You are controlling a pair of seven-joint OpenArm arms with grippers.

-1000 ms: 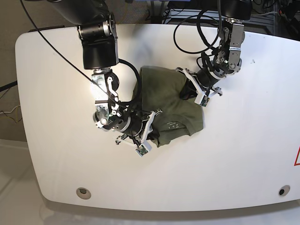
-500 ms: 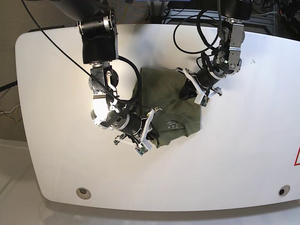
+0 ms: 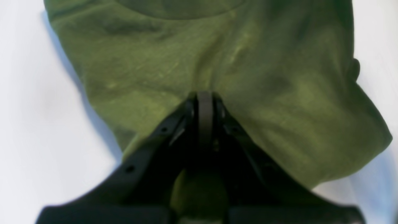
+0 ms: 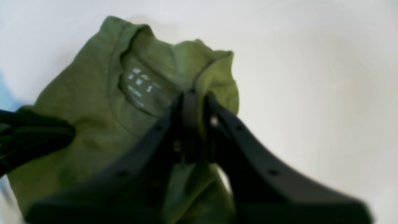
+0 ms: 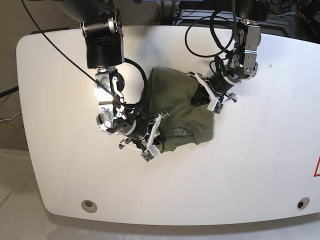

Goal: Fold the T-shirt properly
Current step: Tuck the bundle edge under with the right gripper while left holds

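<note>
The olive-green T-shirt (image 5: 175, 97) lies bunched in a partly folded heap on the white table (image 5: 250, 165). Its collar and printed label (image 4: 140, 84) face up in the right wrist view. My right gripper (image 5: 159, 131) is at the shirt's near-left edge. There it is shut (image 4: 192, 95) on a fold of cloth beside the collar. My left gripper (image 5: 200, 96) sits at the shirt's far-right side. In the left wrist view it is shut (image 3: 204, 95) on a pinch of the green fabric (image 3: 279, 109). Its dark body also shows at the left edge of the right wrist view.
The table's rounded front edge runs along the bottom of the base view, with a round hole at each front corner (image 5: 89, 205) (image 5: 300, 204). Black cables (image 5: 210, 30) loop behind the left arm. A red mark (image 5: 317, 167) sits at the table's right edge.
My right gripper has shifted slightly left and away from the front edge, dragging the collar side of the shirt with it. The left gripper has stayed where it was.
</note>
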